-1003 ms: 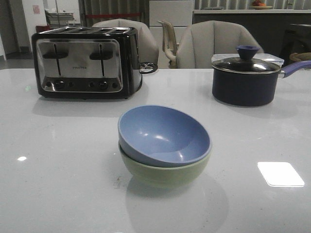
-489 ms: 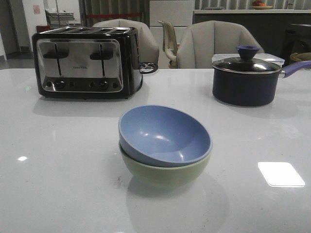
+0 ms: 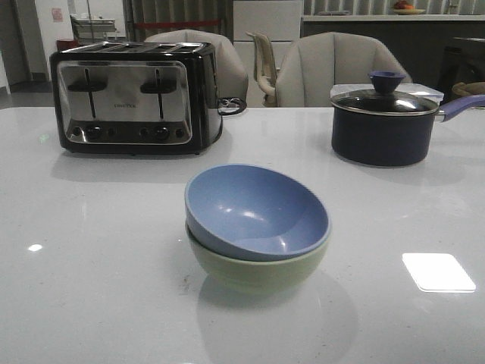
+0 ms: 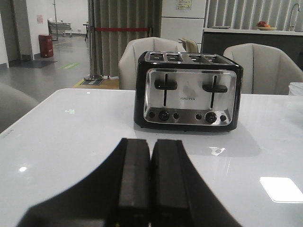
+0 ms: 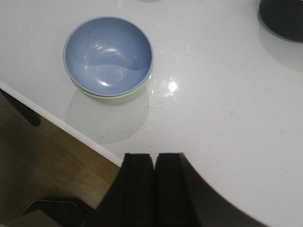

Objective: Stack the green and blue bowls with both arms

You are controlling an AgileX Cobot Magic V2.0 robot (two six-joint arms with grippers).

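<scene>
White table (image 3: 91, 265): toaster (image 3: 132, 95) at ten o'clock, saucepan (image 3: 386, 125) at two. At centre, blue bowl (image 3: 254, 208) sits tilted inside green bowl (image 3: 258, 271). Both grippers, left (image 4: 150, 177) and right (image 5: 154, 182), are closed and empty; the right is nearer the stack.

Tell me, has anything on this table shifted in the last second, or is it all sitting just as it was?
Nothing visibly changed. The blue bowl sits tilted inside the green bowl just as before, and the toaster and the lidded saucepan have not moved. Nothing was picked up or let go: the left pincer and the right pincer are both shut and empty, away from the bowls.
</scene>
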